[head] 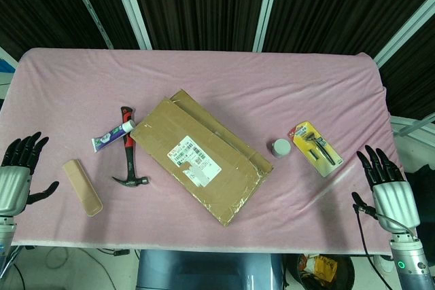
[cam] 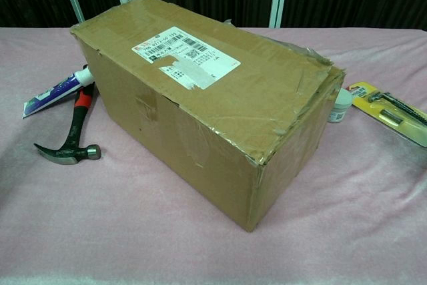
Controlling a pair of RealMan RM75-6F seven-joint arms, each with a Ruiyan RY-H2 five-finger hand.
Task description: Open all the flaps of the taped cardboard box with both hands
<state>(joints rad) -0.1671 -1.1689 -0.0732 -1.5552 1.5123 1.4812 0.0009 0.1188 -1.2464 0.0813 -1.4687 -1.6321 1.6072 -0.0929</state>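
The cardboard box stands in the middle of the pink table, turned at an angle, its top flaps flat and closed. A white shipping label and clear tape lie across the top of the box. My left hand hovers at the table's left front edge, far from the box, fingers spread and holding nothing. My right hand is at the right front edge, also spread and empty. Neither hand shows in the chest view.
A claw hammer and a toothpaste tube lie just left of the box. A tan flat block lies near my left hand. A small white jar and a yellow blister-packed razor sit right of the box.
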